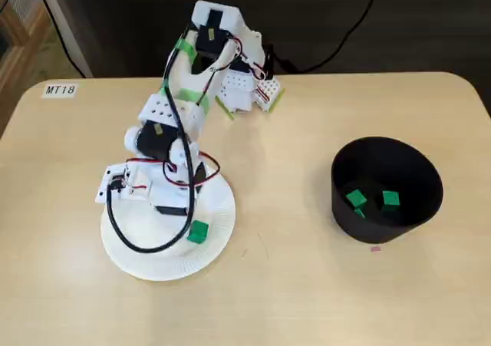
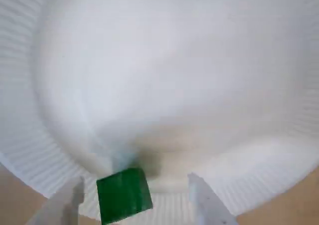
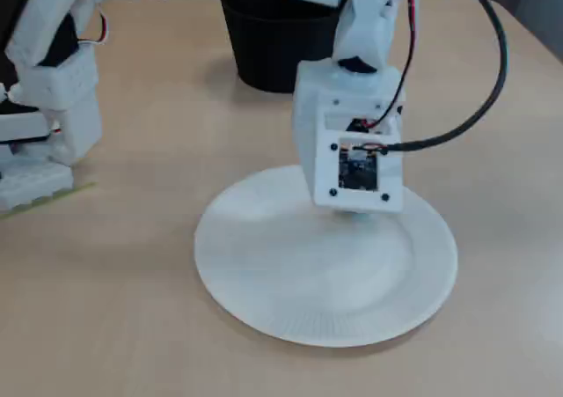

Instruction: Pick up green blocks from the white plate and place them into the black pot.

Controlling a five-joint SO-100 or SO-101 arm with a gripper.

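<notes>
One green block [image 1: 198, 232] lies on the right side of the white paper plate [image 1: 130, 258], close to the ribbed rim. In the wrist view the green block [image 2: 123, 195] sits low in the picture between my gripper's [image 2: 134, 205] two pale fingers, nearer the left finger [image 2: 65, 205] than the right one [image 2: 207, 202]. The gripper is open and touches nothing. The black pot [image 1: 386, 189] stands to the right and holds two or more green blocks [image 1: 355, 200]. In the low fixed view my wrist housing [image 3: 352, 164] hangs over the plate [image 3: 264, 309] and hides the block.
The arm's base [image 1: 230, 70] stands at the table's back edge, with cables trailing behind it. A label reading MT18 [image 1: 60, 90] is stuck at the back left corner. A small pink mark [image 1: 375, 248] lies in front of the pot. The pot [image 3: 273, 40] stands beyond the plate.
</notes>
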